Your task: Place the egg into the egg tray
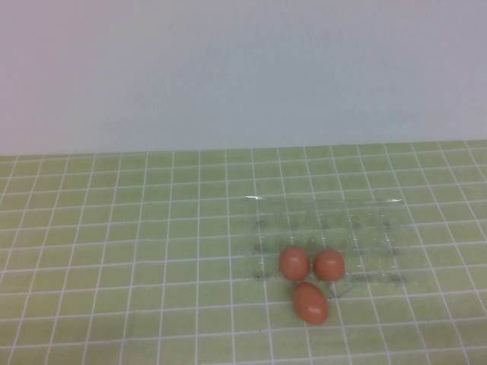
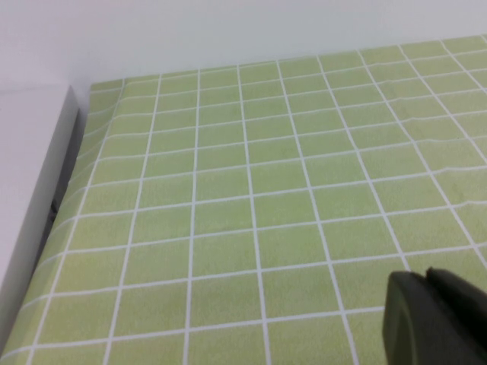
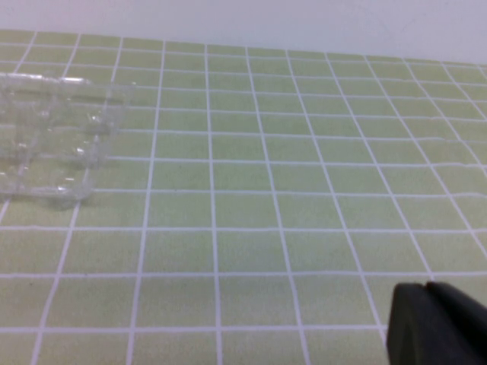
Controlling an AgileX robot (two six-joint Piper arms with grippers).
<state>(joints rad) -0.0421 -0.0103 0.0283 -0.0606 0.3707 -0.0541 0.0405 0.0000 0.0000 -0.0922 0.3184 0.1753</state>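
Note:
In the high view, three orange-brown eggs lie right of centre. Two eggs (image 1: 294,263) (image 1: 329,264) sit side by side in the near row of the clear egg tray (image 1: 365,228). The third egg (image 1: 309,303) lies on the mat just in front of the tray's near edge. Neither arm shows in the high view. My left gripper (image 2: 426,275) is shut over bare mat, with nothing between its fingers. My right gripper (image 3: 424,287) is also shut and empty, well above the mat. The egg tray (image 3: 53,137) stands some way off from it.
A green mat with a white grid (image 1: 137,228) covers the table up to a pale back wall (image 1: 228,76). A white upright panel (image 2: 30,190) borders the mat beside the left gripper.

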